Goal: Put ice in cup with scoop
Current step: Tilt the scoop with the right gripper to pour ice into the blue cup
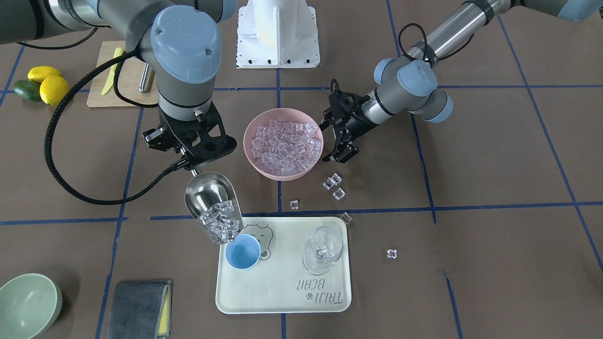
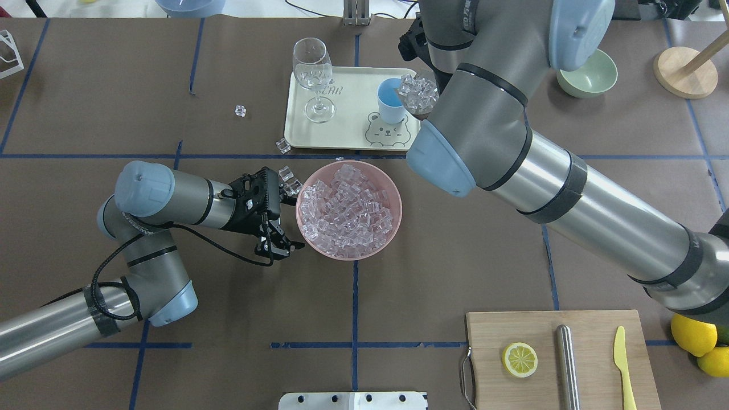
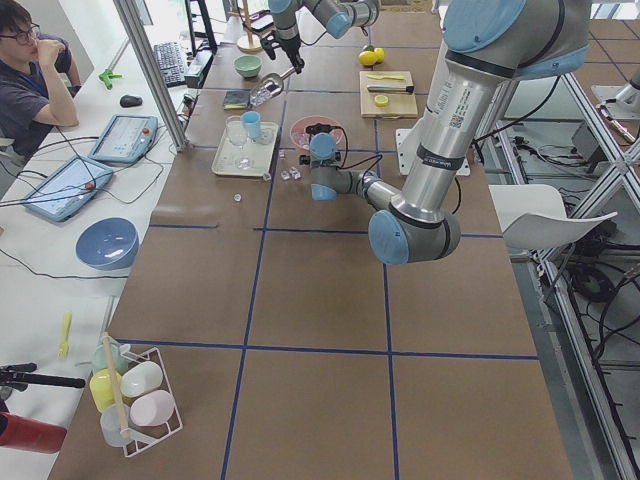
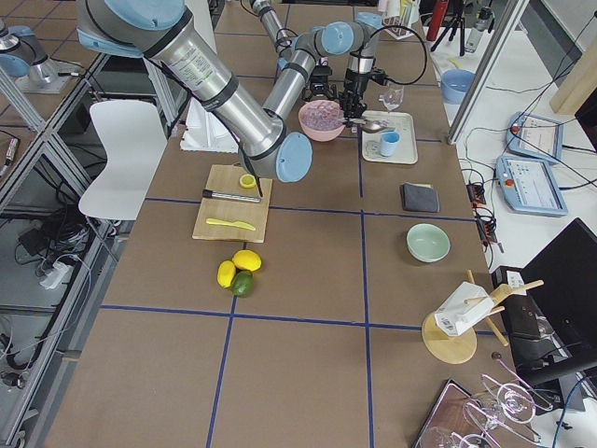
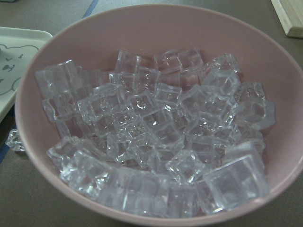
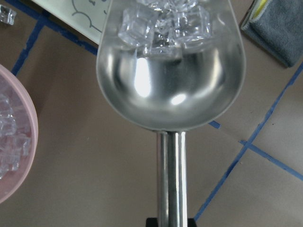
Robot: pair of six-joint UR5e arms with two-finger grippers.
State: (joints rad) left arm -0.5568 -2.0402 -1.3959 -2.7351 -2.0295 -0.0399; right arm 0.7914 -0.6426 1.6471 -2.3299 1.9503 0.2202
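the right end effector (image 1: 191, 161), clamped on the handle of the scoop (image 1: 213, 200), tilts its mouth over the cup (image 1: 242, 252), lower centre of the front view, so the ice (image 1: 220, 225) slides forward (clear glassy cubes bunched at the lip). the left end effector (image 1: 340, 151) hangs open beside the pink bowl (image 1: 282, 175).

Cup (image 1: 242, 251) and stemmed glass (image 1: 322, 249) on tray (image 1: 278, 282), cup on robot's right, glass on left. Scoop (image 1: 207, 193) mouth just beside cup rim, on its right; ice (image 1: 220, 225) in scoop's front end. Bowl (image 1: 282, 175) holding more ice between tray and robot; loose cubes (image 1: 333, 186) on table between bowl and tray.
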